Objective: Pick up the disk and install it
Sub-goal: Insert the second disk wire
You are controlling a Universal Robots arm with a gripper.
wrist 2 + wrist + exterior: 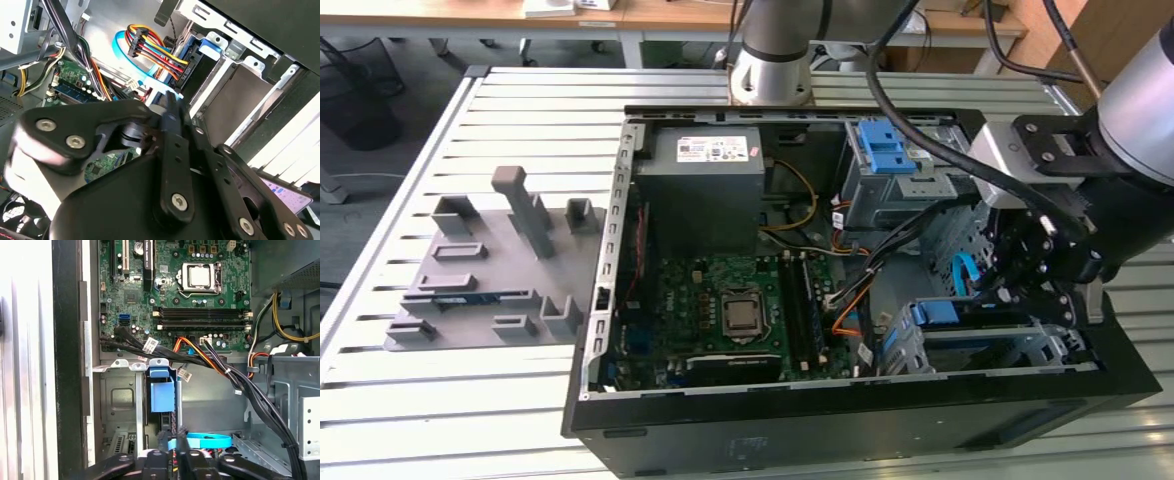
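Note:
The disk [196, 64] sits inside the metal drive cage [235, 95] at the front corner of the open computer case, its blue side rail [945, 313] showing. A plug with red, yellow and black wires [156, 50] is on its end. My gripper [169, 102] hangs just in front of that end, fingers drawn together, apart from the disk. A light-blue flat cable [202, 442] runs right past the fingertips [181, 439]; I cannot tell whether it is pinched. In the first wrist view the disk's blue rail tab [162, 392] stands beyond the gripper [174, 440].
The case [720, 425] lies open on a slatted table. The motherboard [727, 305] fills its middle, and the grey power supply [707, 175] lies behind it. Black cable bundles [225, 372] cross beside the cage. A grey parts fixture [494, 270] lies at the exterior view's left.

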